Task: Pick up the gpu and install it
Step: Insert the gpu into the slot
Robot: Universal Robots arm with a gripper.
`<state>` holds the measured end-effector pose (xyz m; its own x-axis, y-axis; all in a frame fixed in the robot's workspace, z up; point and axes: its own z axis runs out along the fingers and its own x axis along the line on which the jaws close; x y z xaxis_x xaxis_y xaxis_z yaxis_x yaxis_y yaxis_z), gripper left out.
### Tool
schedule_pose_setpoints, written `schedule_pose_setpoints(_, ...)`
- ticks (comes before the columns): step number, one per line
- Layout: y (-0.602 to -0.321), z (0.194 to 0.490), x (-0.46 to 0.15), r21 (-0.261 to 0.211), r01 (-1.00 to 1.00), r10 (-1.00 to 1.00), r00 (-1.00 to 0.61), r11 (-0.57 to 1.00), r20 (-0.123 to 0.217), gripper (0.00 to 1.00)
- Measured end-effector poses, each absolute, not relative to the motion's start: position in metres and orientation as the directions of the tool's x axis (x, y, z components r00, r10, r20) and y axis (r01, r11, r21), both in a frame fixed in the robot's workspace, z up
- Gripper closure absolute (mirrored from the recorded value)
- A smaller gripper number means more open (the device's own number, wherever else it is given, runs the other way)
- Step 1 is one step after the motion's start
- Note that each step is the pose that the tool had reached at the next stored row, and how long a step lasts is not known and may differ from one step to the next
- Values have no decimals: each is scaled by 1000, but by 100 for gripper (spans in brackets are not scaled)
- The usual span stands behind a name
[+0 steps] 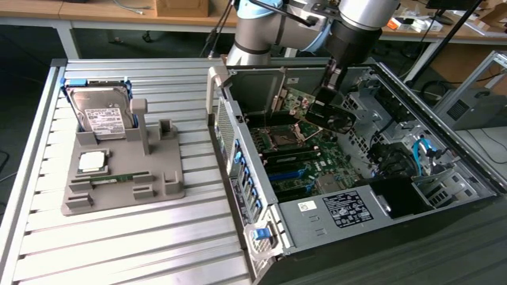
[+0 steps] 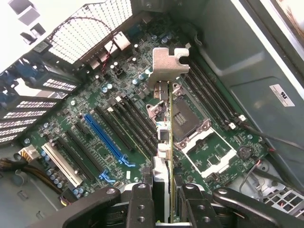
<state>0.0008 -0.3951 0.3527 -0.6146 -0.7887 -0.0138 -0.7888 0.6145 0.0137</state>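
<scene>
Open computer case (image 1: 317, 227) lying on its side on the slatted tabletop (image 1: 119, 243), toward the exterior view's right. Inside it: a green motherboard (image 1: 317, 172) with rows of long black slots, one blue slot (image 2: 104, 137), a white slot (image 2: 61, 164) and a bare processor socket (image 2: 192, 126). Also blue cables (image 1: 420, 151) along one wall and a labelled metal box (image 1: 345, 208) at the near end.

On the exterior view's left, well apart from the case, a grey moulded holder (image 1: 162, 184). Standing upright in its far pocket, a silver hard drive (image 1: 101, 116) with a white label. Lying flat in front of that, a square silver chip (image 1: 92, 160). Nearer again, a slim green memory stick (image 1: 111, 176) in its groove.

Gripper (image 2: 167, 204) down inside the case, clenched on the gpu (image 2: 165, 142). Card pinched edge-on between the two fingers (image 2: 141, 204), running straight away from them, metal bracket (image 2: 168, 66) at the far end. Held over the motherboard, at an angle to the black slots, near the processor socket. Hard to tell whether the lower edge touches any slot.
</scene>
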Motion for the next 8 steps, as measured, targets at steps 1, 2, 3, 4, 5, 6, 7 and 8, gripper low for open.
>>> schedule_pose_setpoints(1,-395,353,1,14,-793,-793,-609,609,-14,73)
schedule_pose_setpoints(2,-395,353,1,14,-796,-796,-605,605,-14,73)
schedule_pose_setpoints(3,-395,353,1,14,-802,-802,-597,597,-14,73)
schedule_pose_setpoints(4,-395,353,1,14,-807,-807,-590,590,-14,73)
schedule_pose_setpoints(5,-395,353,1,14,-812,-812,-584,584,-14,73)
schedule_pose_setpoints(6,-395,353,1,14,-816,-816,-578,578,-14,73)
schedule_pose_setpoints(7,-395,353,1,14,-819,-818,-574,574,-14,73)
schedule_pose_setpoints(8,-395,353,1,14,-822,-821,-570,570,-14,73)
